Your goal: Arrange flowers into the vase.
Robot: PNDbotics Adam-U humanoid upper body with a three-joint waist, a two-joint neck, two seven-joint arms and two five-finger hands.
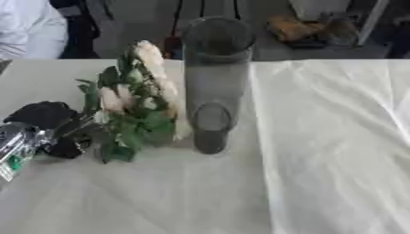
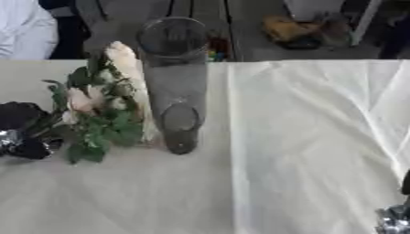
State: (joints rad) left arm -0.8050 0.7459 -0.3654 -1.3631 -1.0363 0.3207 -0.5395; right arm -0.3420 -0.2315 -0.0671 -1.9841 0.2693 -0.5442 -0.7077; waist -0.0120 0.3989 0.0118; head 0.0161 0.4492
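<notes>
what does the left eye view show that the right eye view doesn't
Only the left eye view shows the silver forearm behind the left hand, running to the lower left edge. Only the right eye view shows a dark and silver part of the right arm at the lower right corner; most of the hand itself is out of sight. Both show the tall clear vase standing on the white tablecloth, and the left hand holding the bunch of pale flowers by its stems, just left of the vase.

Demo room (cloth-covered table [image 1: 320,151])
</notes>
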